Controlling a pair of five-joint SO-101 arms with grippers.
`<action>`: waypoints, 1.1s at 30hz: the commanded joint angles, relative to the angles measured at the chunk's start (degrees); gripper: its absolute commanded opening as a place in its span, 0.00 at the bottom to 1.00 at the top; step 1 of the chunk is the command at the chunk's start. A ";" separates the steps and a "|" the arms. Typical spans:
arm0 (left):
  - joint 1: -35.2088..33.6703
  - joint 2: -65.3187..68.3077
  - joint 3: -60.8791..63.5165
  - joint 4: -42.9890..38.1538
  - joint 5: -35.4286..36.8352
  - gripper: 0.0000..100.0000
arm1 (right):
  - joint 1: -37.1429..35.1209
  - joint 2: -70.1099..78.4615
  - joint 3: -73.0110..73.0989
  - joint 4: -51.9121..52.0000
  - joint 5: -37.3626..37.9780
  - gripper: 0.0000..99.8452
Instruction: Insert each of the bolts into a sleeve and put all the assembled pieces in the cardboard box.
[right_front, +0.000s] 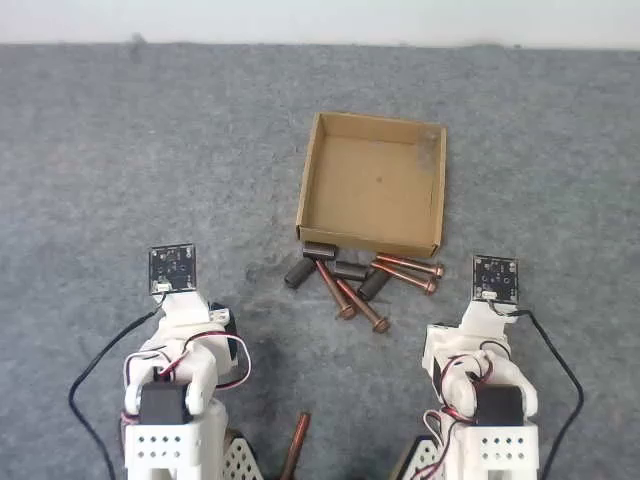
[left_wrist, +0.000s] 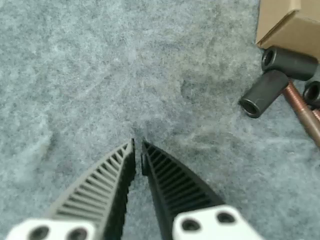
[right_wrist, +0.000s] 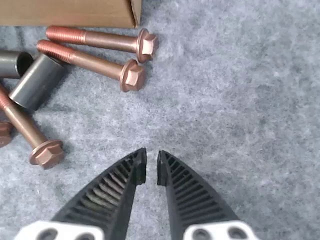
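Observation:
An open cardboard box (right_front: 375, 185) sits at the middle of the table, with nothing inside. In front of it lie several copper bolts (right_front: 362, 305) and black sleeves (right_front: 298, 273), loose and mixed together. One more bolt (right_front: 296, 445) lies near the front edge between the arms. My left gripper (left_wrist: 138, 145) is shut on nothing over bare mat, left of a sleeve (left_wrist: 264, 93). My right gripper (right_wrist: 151, 161) is also shut on nothing, just right of two parallel bolts (right_wrist: 90, 62) and a sleeve (right_wrist: 37, 82).
The left arm (right_front: 180, 370) and right arm (right_front: 480, 380) are folded back at the front of the grey felt mat (right_front: 120, 150). A box corner (left_wrist: 290, 25) stands close behind the sleeves. Wide bare mat lies at both sides of the box.

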 joint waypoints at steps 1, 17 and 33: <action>0.00 -0.88 -0.92 0.18 -0.35 0.02 | 0.57 0.40 0.88 0.40 0.44 0.04; -0.35 -0.97 -0.92 0.18 -0.53 0.03 | 0.57 0.40 0.88 0.40 0.44 0.04; -8.26 -0.62 -16.57 -0.70 -11.34 0.07 | 0.57 0.40 0.88 0.40 0.44 0.04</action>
